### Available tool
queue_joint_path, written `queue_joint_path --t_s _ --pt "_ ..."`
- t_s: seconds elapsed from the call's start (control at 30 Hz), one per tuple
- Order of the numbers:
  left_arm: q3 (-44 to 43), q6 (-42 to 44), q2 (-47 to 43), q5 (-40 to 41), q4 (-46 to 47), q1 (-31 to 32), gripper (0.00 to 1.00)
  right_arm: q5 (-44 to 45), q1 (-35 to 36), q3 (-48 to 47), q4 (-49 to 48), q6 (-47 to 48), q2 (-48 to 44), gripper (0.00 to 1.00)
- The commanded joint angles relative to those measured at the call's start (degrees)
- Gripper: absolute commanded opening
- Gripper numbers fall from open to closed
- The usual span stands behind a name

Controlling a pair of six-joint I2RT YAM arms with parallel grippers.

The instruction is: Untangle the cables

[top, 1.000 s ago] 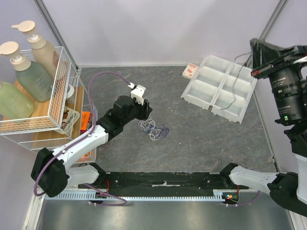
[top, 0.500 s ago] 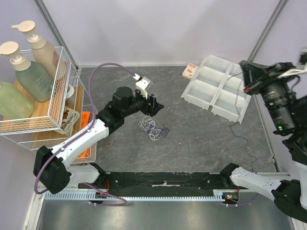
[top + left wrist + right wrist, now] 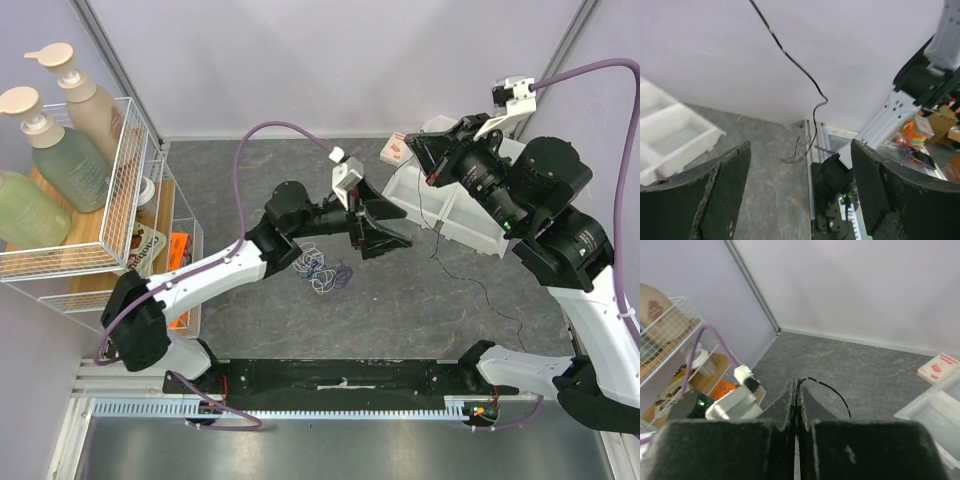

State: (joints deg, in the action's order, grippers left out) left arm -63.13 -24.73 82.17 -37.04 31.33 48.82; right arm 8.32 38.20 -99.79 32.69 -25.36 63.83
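A small tangle of thin white and dark blue cables lies on the grey table. My right gripper is raised high over the table and shut on a thin black cable. That cable hangs down from it and trails across the table to the right. In the right wrist view the jaws pinch the black cable. My left gripper is open and empty, held above the table just left of the hanging cable. The left wrist view shows the black cable hanging ahead of its spread fingers.
A white compartment tray sits at the back right, with a small red-and-white box beside it. A wire shelf with pump bottles stands at the left. The black base rail runs along the near edge.
My left arm has swung right, away from the tangle, with its gripper open. My right arm has moved left over the table, lowering the black cable.
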Motion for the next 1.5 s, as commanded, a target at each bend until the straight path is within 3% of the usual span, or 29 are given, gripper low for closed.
queue_joint_path --t_s 0.0,0.4,0.5,0.53,0.67,0.7,0.77,0.83,0.9,1.0,1.23,1.47 --pt "-6.73 -6.55 5.53 -3.13 9.44 1.63 0.88 -4.62 0.21 -0.58 -5.79 -2.32 -0.55 0.0" --pt "-13.59 -18.23 13.1 -7.96 22.35 1.54 0.86 -5.42 0.21 4.34 -5.88 -2.06 -2.75 0.0" --pt "-14.91 -21.05 14.77 -8.66 24.91 1.54 0.8 -5.42 0.21 4.42 -5.88 -1.53 -2.66 0.0" --pt "-15.87 -21.23 15.38 -9.62 25.01 1.63 0.69 -5.42 0.21 4.43 -5.88 -1.27 -2.75 0.0" --pt "-18.17 -17.03 15.66 -9.64 15.8 0.58 0.07 -5.07 0.21 4.87 -5.62 -0.3 -3.19 0.0" --pt "-17.82 -14.93 14.52 -8.33 12.38 0.14 0.02 -4.89 0.21 4.95 -5.27 0.31 -3.28 0.01" --pt "-16.85 -11.67 12.41 -5.95 6.75 -1.17 0.02 -3.49 0.21 4.52 -2.73 2.24 -3.19 0.29" --pt "-16.15 -10.17 10.12 -3.32 0.87 -3.1 0.02 0.45 0.21 3.81 1.83 4.7 -3.27 0.69" --pt "-14.66 -10.95 7.58 -0.77 -3.28 -6.18 0.02 5.55 0.21 5.12 6.59 7.6 -4.15 0.89" --pt "-13.68 -12.44 4.58 0.56 -9.16 -9.7 0.02 7.42 0.21 11.88 9.14 10.85 -6.61 0.97" --pt "-14.3 -10.78 1.15 5.92 -25.08 -11.9 0.02 5.22 0.21 22.43 20.38 9.9 -3.2 0.94" --pt "-14.74 -10.16 0.62 6.19 -28.34 -12.78 0.02 -8.13 0.13 28.94 20.4 13.76 -1.7 0.9"
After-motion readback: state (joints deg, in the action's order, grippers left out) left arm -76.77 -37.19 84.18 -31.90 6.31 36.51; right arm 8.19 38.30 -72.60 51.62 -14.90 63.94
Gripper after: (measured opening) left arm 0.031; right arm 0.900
